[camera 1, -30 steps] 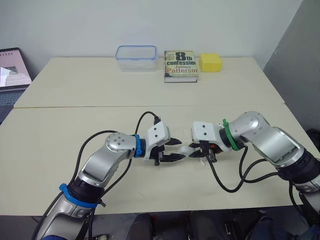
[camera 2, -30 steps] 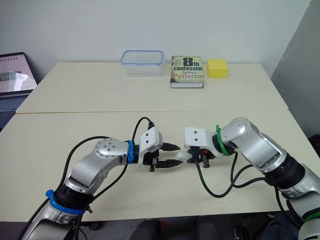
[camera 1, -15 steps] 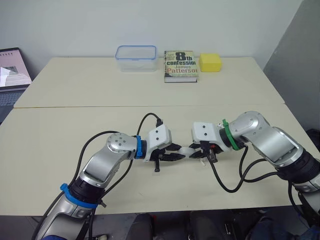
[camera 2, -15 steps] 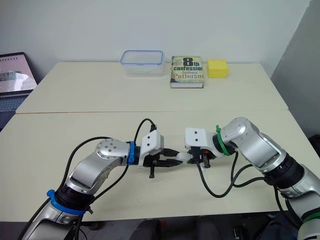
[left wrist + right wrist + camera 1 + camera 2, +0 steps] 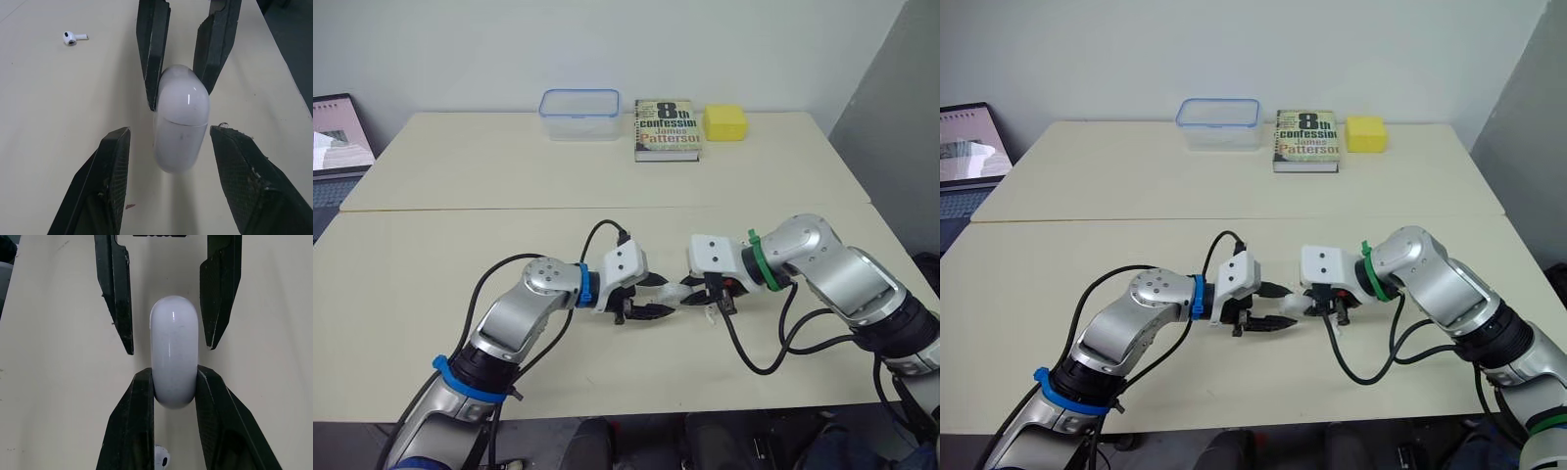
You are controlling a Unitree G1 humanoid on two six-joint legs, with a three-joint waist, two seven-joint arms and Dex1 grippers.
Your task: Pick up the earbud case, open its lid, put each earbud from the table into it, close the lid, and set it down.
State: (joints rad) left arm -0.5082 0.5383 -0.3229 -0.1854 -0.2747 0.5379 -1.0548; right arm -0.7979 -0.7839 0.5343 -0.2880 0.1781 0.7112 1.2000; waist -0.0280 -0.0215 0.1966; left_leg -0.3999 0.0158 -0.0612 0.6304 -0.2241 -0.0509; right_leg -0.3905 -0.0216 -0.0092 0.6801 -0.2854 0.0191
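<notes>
Left pincer (image 5: 168, 134) fingers, drawn close together half a second ago, now stand spread on either side of the earbud case (image 5: 174, 342) without touching it. The right pincer (image 5: 174, 377) is clenched on one rounded end of the case and holds it just above the table (image 5: 460, 255), between the two arms. A seam crosses the case; the right pincer grips beyond it, and the free half points toward the released left pincer. One earbud (image 5: 73, 37) lies on the table, well apart from the case. The case appears small, light and rigid, with a glossy rounded shell likely to slip under a pinch. The free half is best taken across its flatter sides, clear of the seam.
</notes>
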